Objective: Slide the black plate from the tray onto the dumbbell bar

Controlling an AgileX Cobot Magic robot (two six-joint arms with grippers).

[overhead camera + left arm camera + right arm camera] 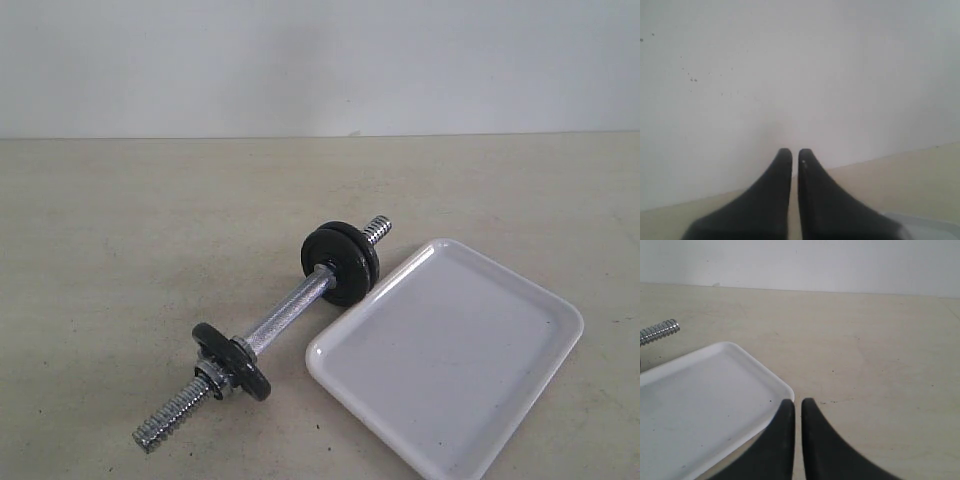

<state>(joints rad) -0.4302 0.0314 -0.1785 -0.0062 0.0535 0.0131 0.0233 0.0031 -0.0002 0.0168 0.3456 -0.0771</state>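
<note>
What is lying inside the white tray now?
Nothing shows in the tray: only its bare white floor. Its near corner runs out of the exterior view, and in the right wrist view the end effector covers part of one edge.

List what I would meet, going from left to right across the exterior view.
coarse threaded chrome bar end → small black disc with chrome nut → knurled chrome bar middle → stacked round black discs → glossy white rectangular tray
</note>
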